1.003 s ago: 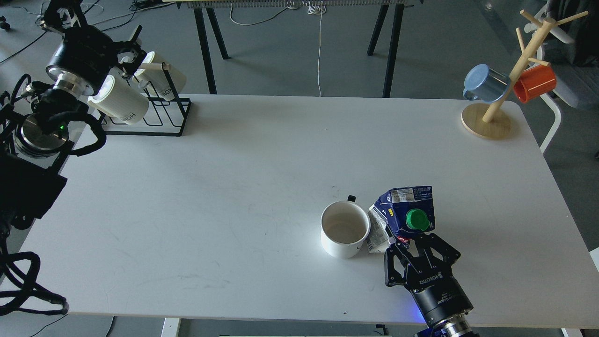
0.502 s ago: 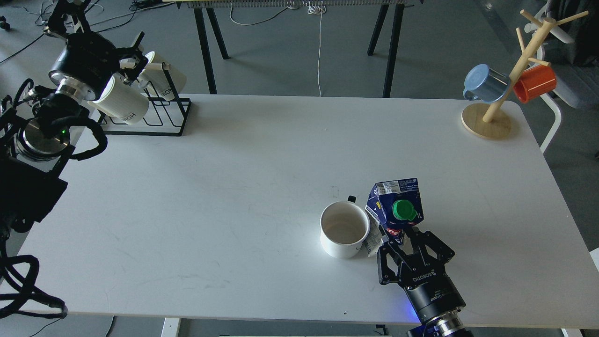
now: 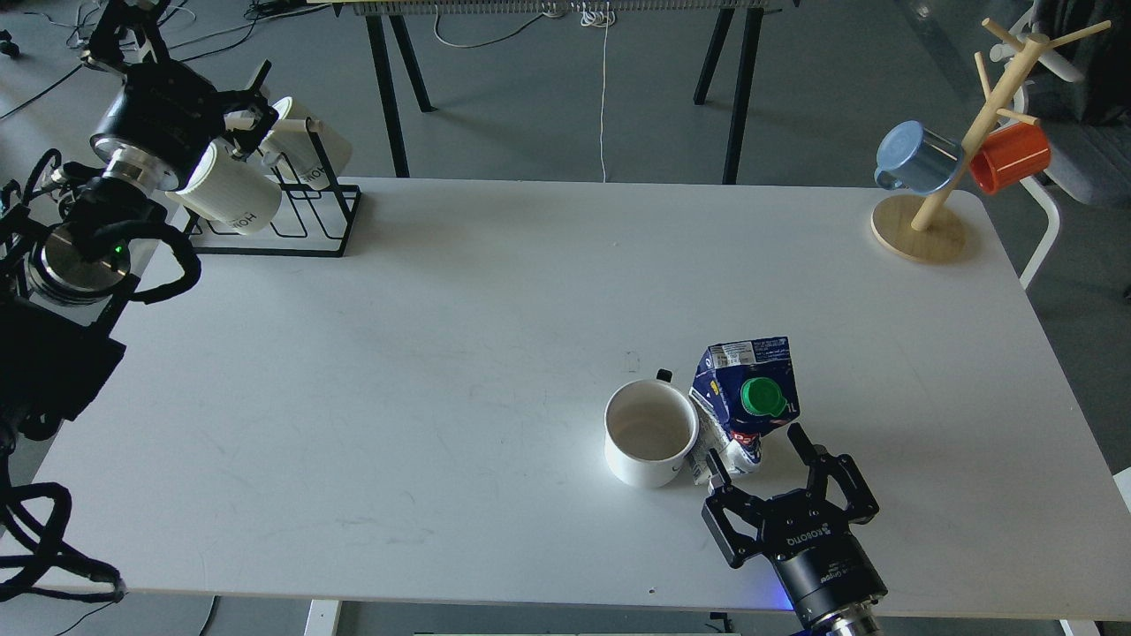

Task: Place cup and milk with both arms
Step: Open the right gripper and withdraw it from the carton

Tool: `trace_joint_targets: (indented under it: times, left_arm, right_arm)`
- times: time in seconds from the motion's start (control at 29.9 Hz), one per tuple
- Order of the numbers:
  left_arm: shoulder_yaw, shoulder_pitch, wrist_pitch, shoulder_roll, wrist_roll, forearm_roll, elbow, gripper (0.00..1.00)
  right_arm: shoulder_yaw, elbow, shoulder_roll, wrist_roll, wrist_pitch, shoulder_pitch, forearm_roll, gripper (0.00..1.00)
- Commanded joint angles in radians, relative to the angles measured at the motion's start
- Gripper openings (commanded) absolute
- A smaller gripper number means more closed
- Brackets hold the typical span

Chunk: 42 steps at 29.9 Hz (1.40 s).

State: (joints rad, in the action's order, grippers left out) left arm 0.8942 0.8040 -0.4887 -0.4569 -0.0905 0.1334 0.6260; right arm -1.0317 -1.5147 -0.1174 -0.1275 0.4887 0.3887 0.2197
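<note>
A white cup (image 3: pixel 651 433) stands upright on the white table (image 3: pixel 495 336), right of centre near the front. A dark blue milk carton (image 3: pixel 740 402) with a green cap stands right next to it, touching its right side. My right gripper (image 3: pixel 760 455) is open just in front of the carton, its fingers spread to either side of the carton's base and holding nothing. My left gripper (image 3: pixel 240 115) is at the far left by the black mug rack, close to a white mug (image 3: pixel 228 193); its fingers are wide open.
A black wire rack (image 3: pixel 292 212) with white mugs stands at the back left corner. A wooden mug tree (image 3: pixel 937 177) with a blue and an orange mug stands at the back right corner.
The right gripper set the carton upright beside the cup, then opened and drew back toward the front edge. The left arm shifted slightly at the rack.
</note>
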Motion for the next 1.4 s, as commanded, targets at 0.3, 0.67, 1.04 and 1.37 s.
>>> trace_joint_targets:
  times: [0.3,0.67,1.04,1.37]
  left_arm:
    - [0.005,0.001,0.0,0.007,-0.009,0.002,-0.006,0.99]
    - [0.022,-0.034,0.0,0.027,-0.011,0.017,-0.006,0.99]
    - [0.022,-0.048,0.0,0.033,-0.021,0.078,-0.038,0.99]
    - [0.022,-0.048,0.0,0.038,-0.012,0.106,-0.038,0.99]
  right_arm:
    - [-0.169,-0.192,-0.183,0.0,0.0,0.236,-0.089,0.98]
    - [-0.429,-0.156,-0.401,0.0,0.0,0.023,-0.097,0.99]
    - [-0.213,0.239,-0.561,-0.001,0.0,-0.63,-0.102,0.99]
    - [-0.05,0.691,-0.433,0.006,0.0,-1.073,-0.102,0.99]
